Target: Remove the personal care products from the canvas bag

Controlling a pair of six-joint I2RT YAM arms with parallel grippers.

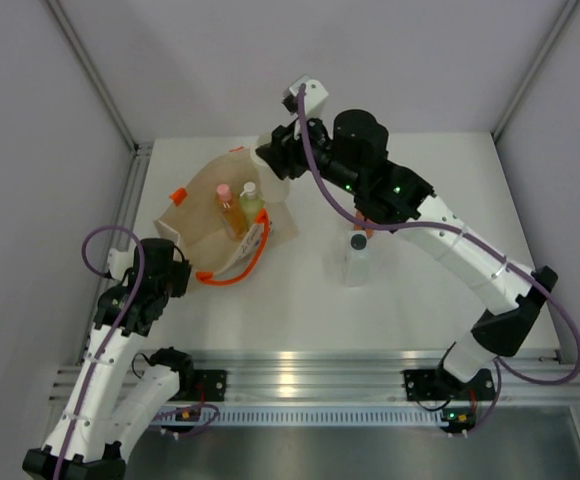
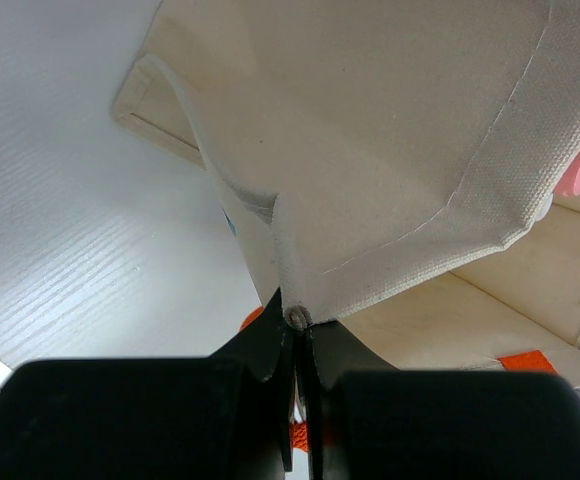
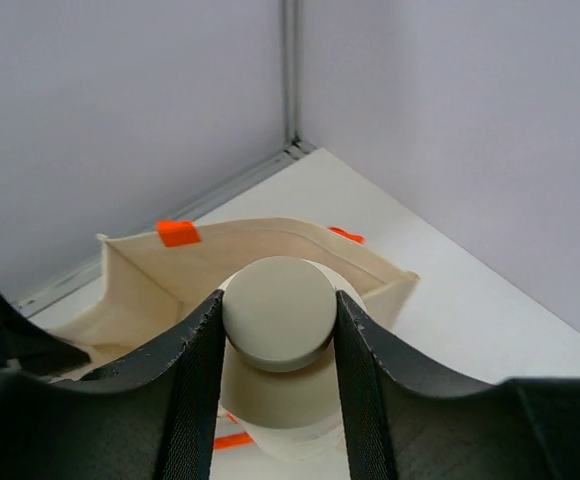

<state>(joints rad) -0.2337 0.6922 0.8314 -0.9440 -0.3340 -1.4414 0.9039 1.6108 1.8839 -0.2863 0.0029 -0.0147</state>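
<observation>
So, right gripper (image 3: 278, 335) is clamped on the cap of the cream squat bottle (image 3: 278, 300), right at the open mouth of the canvas bag (image 1: 202, 205). Bag sits in the left half of the tabletop (image 1: 420, 320), closer to the far edge. Left gripper (image 2: 297, 320) is pinched tight on a fold of the bag's fabric, on the side twd the near-left corner. Peach bottle (image 1: 227, 208) w/ pink cap and the yellow-green one (image 1: 252, 202) w/ white cap sit inside the bag, side by side. Clear bottle (image 1: 356, 262) w/ dark cap stands upright approx mid-table (well apart from the bag).
</observation>
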